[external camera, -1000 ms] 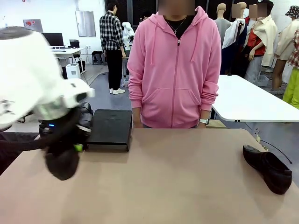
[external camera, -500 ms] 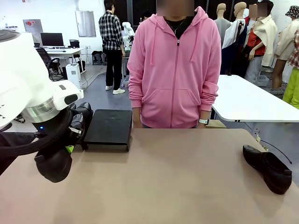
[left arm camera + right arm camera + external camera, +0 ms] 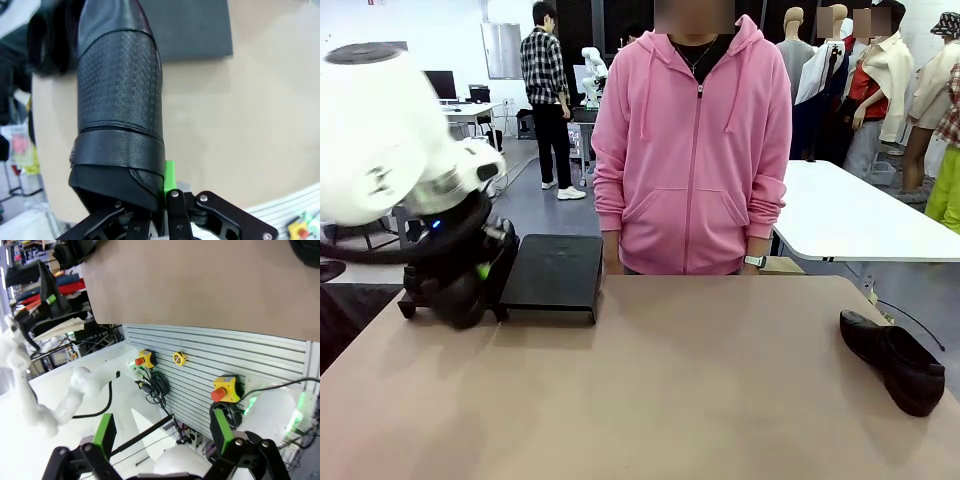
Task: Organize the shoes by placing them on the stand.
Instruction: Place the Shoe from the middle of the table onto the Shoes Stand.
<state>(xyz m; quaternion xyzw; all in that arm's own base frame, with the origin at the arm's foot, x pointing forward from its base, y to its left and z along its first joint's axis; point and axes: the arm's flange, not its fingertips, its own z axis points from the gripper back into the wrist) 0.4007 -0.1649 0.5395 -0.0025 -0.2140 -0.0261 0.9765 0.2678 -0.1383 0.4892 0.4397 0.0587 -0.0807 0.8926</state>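
Beyond the stand (image 3: 556,270), a person (image 3: 695,150)

Grain-embossed black leather shoe (image 3: 120,100), matt stand (image 3: 555,272), smooth tan table (image 3: 700,380).

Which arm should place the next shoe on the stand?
Left: the left tool is shut on a shoe right beside the stand. The right tool is open, holding nothing.
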